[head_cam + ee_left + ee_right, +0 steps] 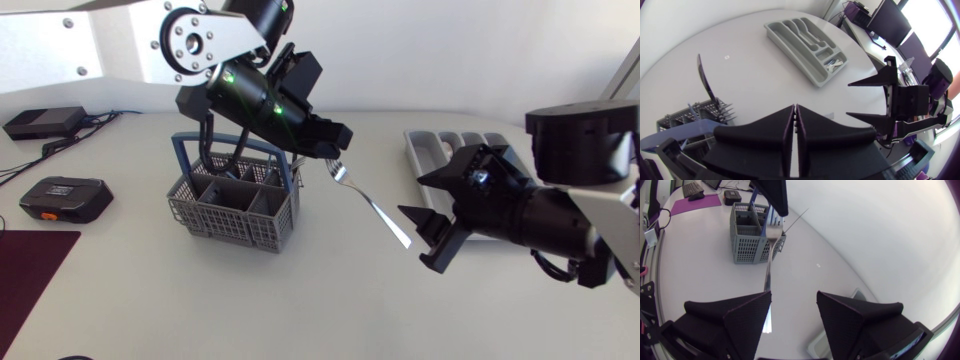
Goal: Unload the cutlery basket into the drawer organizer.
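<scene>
Left tool (338, 140): pinched shut on the tine end of a silver metal fork (371, 206), held above the white tabletop (250, 300) beside the grey slotted plastic cutlery basket (232, 215) with blue handle.
Right tool (793, 297): spread wide, at the fork's handle tip.
Grey plastic drawer organizer (432, 152): far right edge.

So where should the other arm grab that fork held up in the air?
Probably on the fork, at its bare handle near the free end, coming in from the right. The left end effector pinches the tine end, which leaves the handle slanting down toward the open right end effector.
</scene>
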`<state>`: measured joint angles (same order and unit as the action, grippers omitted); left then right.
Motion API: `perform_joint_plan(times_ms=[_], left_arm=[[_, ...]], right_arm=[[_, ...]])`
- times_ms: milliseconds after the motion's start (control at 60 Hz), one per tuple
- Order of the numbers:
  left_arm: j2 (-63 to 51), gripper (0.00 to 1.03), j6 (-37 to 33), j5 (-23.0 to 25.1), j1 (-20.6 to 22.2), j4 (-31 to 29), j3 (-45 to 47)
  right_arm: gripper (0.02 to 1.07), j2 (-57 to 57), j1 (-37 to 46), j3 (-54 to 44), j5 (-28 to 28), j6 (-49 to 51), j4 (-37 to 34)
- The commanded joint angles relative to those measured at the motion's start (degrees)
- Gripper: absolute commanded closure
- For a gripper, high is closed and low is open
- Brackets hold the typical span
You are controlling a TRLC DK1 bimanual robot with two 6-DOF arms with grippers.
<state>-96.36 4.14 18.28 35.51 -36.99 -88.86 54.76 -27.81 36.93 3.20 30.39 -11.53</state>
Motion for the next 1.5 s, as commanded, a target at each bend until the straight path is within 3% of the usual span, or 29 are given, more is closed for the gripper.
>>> perform_joint_plan(times_ms=[0, 433, 733, 1067, 1483], left_arm=[[-2.26, 1.00, 2.45, 1.76, 0.62, 1.05, -0.09], [-3.58, 1.00, 2.80, 4.22, 0.00, 1.31, -0.61], [-3.58, 1.00, 2.45, 4.83, -0.35, 1.31, 0.35], [-3.49, 1.00, 1.92, 5.10, -0.61, 1.31, 1.14], [-3.31, 1.00, 1.83, 5.01, -0.61, 1.57, 1.14]], right_arm=[[0.40, 4.04, -1.28, 2.27, 0.05, -2.44, 1.16], [0.41, 14.14, -5.67, 5.79, 1.54, -4.82, 3.44], [0.58, 18.71, -5.41, 7.46, 1.19, -4.73, 4.94], [0.97, 20.21, -5.06, 9.13, 1.54, -4.38, 4.41], [1.01, 21.00, -4.27, 9.48, 4.18, -4.38, 1.07]])
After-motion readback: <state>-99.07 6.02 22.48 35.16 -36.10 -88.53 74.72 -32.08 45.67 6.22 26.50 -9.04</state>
